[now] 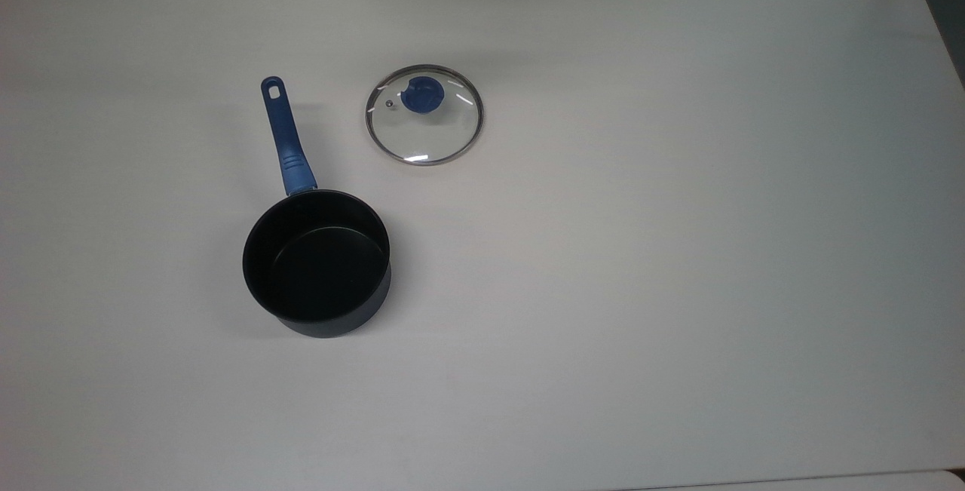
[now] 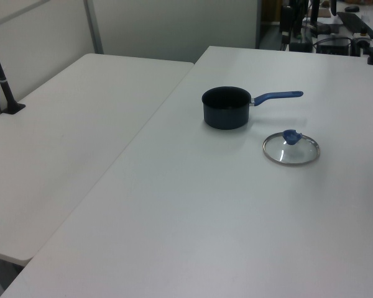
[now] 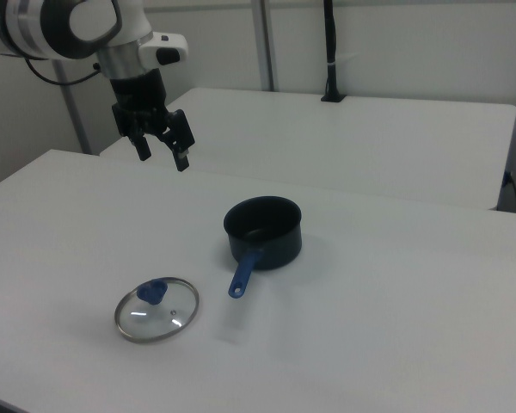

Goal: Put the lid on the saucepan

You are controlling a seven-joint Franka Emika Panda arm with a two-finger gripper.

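Two task items noted on the white table [image 1: 678,250], neither yet touched. Saucepan [image 1: 317,263] taken as landmark: upright, open, black inside bare, long blue handle [image 1: 286,140] running toward the top view's upper edge. Lid [image 1: 424,115] lying flat, knob up, beside that handle on the top view's right, apart from the saucepan and clear of its rim. Blue knob [image 1: 421,93] and small steam vent [image 1: 389,103] legible through the glass.

Tool [image 3: 162,146] held high, well away from the saucepan, beyond the lid on the right view's left. Fingers spread, nothing between them.

Step judged: approach to the lid not yet begun; task at its start.

Risks, as judgement:
- Small rounded knob; off-centre closure likely to let the lid swing or slip out.
- Glass lid dropped or set askew on the saucepan rim, if released before seated level.
- Saucepan handle close to the lid; low transfer path liable to clip it and turn the saucepan.

Differences between views:
- Right view: arm and tool, plus a second table [image 3: 396,138] behind the saucepan.
- Top view: true gap between lid and handle, and the hanging hole in the handle end.
- Left view: knob height above the glass, though possibly foreshortened.
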